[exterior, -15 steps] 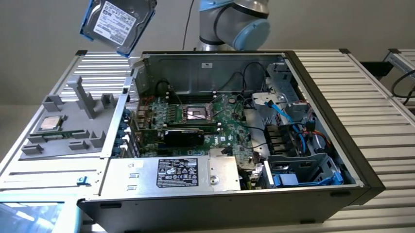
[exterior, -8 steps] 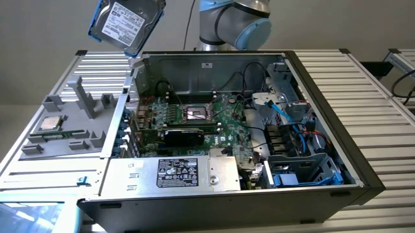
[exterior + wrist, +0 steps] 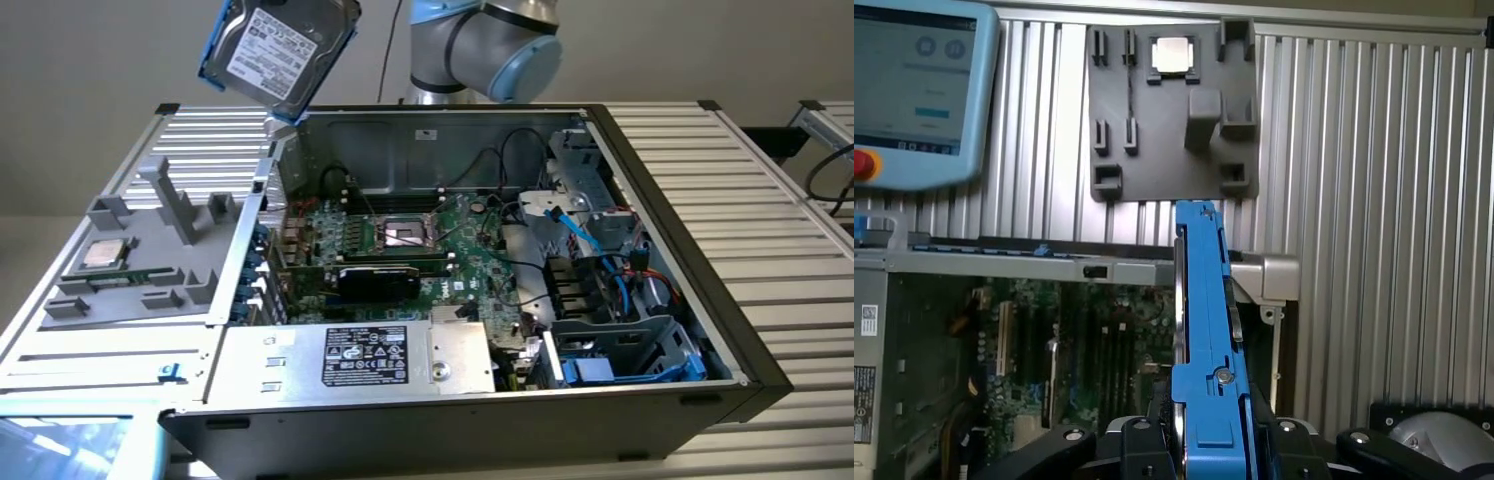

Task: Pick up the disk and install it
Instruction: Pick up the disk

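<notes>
Ribbed metal table (image 3: 774,180), open computer case (image 3: 400,150), disk (image 3: 278,50) aloft.
You have the gripper (image 3: 1209,440) clamped across the disk's flat faces, hanging it tilted above the case's far corner, well clear of the boards (image 3: 400,235) inside; that grip likely leaves the blue carrier frame (image 3: 1204,300) free for seating.

Disk (image 3: 278,48) tilted aloft, label showing, above open computer case (image 3: 387,150), robot arm (image 3: 481,40) behind
</notes>
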You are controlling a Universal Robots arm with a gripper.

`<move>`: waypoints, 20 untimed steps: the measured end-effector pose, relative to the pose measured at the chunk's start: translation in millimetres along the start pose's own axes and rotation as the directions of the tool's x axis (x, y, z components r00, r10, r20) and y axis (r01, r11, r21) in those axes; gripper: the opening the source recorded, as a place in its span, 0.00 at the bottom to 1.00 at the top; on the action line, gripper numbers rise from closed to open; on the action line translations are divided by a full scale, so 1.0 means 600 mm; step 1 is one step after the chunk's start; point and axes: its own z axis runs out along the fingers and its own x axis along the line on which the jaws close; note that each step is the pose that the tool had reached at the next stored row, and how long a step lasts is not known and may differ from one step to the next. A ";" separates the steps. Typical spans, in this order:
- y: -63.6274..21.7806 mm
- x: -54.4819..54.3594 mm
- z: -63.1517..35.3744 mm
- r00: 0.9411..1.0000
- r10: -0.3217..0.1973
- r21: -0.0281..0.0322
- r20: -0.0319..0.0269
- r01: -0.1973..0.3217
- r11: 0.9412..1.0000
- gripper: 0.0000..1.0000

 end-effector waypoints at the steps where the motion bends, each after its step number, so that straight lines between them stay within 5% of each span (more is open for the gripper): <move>1: -0.003 0.002 0.000 1.000 0.000 0.000 0.000 0.000 1.000 0.39; 20: -0.069 0.034 -0.001 1.000 0.000 0.000 0.000 0.000 1.000 0.39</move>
